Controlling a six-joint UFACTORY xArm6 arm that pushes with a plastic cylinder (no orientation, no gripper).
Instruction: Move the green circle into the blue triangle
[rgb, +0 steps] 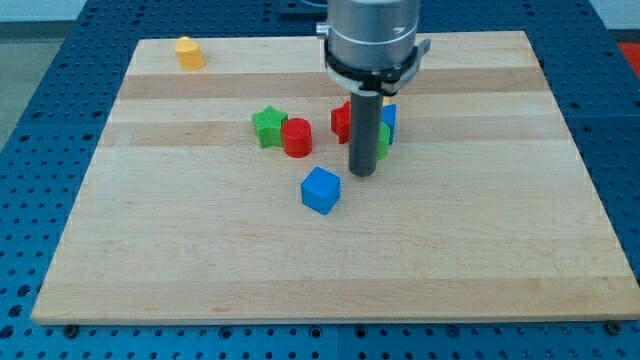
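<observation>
A pale wooden board (320, 250) is lying on a blue perforated table (40, 120), seen from slightly above. A grey robot arm (372, 35) is reaching down from the view's top, ending in a straight dark rod. The arm is carrying no claw, so there is nothing to be open or closed. The rod's tip (362, 173) is resting on the board just below a tight cluster of blocks.

That cluster is sitting right of centre and is partly hidden behind the rod. A red block (342, 122) is peeking out on the rod's left, its shape unclear. The green circle (384, 141) is showing as a sliver on the rod's right, touching or nearly touching the tip. The blue triangle (388, 119) is standing just above it, apparently in contact.

To the view's left, a green star (267, 127) and a red cylinder (297, 137) are sitting side by side, touching. A blue cube (321, 190) is lying below them, apart. A yellow block (189, 52) is sitting alone near the top left corner.
</observation>
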